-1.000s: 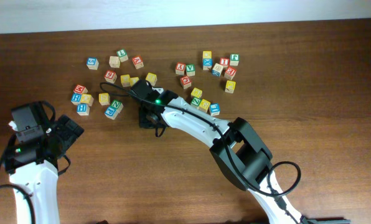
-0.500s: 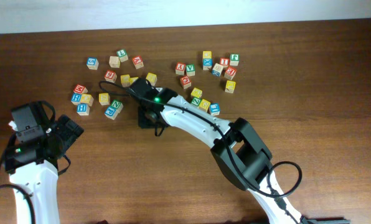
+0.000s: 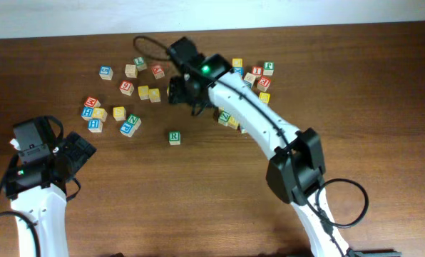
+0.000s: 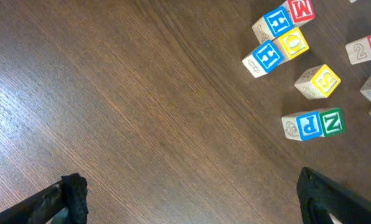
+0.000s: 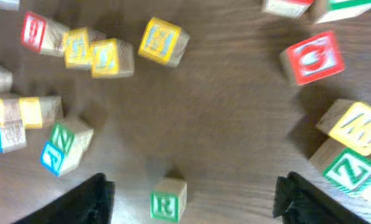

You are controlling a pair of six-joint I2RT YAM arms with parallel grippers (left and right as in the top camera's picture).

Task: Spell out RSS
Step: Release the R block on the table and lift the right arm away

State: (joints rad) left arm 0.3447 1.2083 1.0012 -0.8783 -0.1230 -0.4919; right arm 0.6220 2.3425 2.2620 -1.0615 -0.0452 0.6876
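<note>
The right gripper (image 5: 193, 186) is spread wide, its two dark fingers (image 5: 89, 200) at the far edges of the wrist view with nothing gripped and nothing touching them. It hangs above the scattered cubes near the back of the table (image 3: 162, 200). In its own camera the R cube (image 5: 169, 199) appears low in the gap between the fingers, but it lies on the wood below them, untouched. From overhead that cube sits alone, green letter up, on the robot's side of the pile and well apart from the gripper. Just past the gripper's reach sits a yellow-faced cube (image 5: 162, 40) with a pale letter too blurred to read for certain, and a pair of yellow cubes (image 5: 95, 53) lies beside it to the left.

The left gripper (image 4: 190, 186) is also fully spread and empty, hovering over bare wood near the left edge. Ahead of it in its wrist view lies the S cube (image 4: 319, 82), yellow face up. An N cube (image 4: 332, 121) and a blue P cube (image 4: 307, 124), touching each other, are just below it.
</note>
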